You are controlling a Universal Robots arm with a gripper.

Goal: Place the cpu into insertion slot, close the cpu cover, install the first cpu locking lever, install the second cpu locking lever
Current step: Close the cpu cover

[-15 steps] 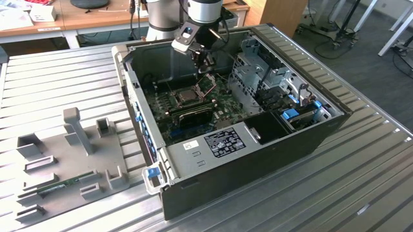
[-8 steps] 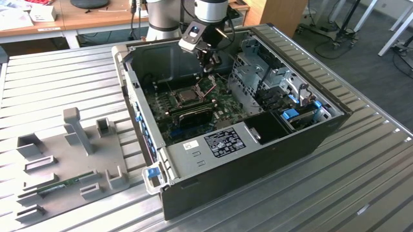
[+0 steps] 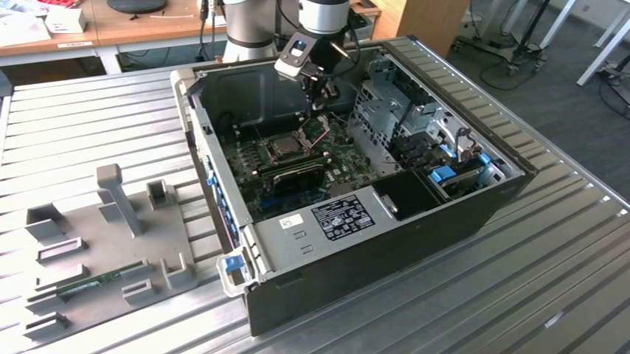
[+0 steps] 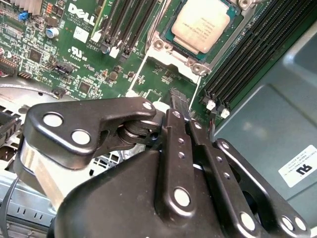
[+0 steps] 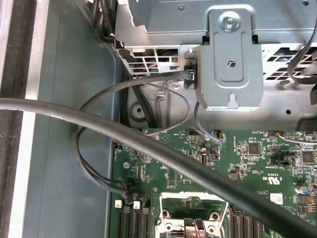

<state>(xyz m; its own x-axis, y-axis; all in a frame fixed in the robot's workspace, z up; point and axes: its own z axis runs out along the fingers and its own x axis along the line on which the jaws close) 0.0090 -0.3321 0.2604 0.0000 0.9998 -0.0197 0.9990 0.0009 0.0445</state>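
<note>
Open computer case (image 3: 394,184) lies on a ribbed metal table (image 3: 551,280), centre of the exterior view. The arm drops in from the upper centre of that frame, with the gripper (image 3: 322,94) inside the case over the green motherboard (image 3: 344,158). The insertion slot (image 3: 285,147) is left of centre, just below the gripper. In the second wrist view the 2 fingers (image 4: 176,124) are pressed together, closed on nothing, with their tips over bare board just beside the socket. The cpu (image 4: 202,24) sits flat in the insertion slot, pale face up. The cpu cover (image 4: 166,29) looks to stand open beside it as a silver frame; cannot tell if any lever is latched. Black memory slots (image 4: 242,64) flank the socket on both sides. In the first wrist view a thick black cable (image 5: 148,141) crosses over the board, with the grey drive cage (image 5: 230,54) behind it. A grey fixture tray (image 3: 108,243) sits at the exterior view's lower left, well apart from the case.
</note>
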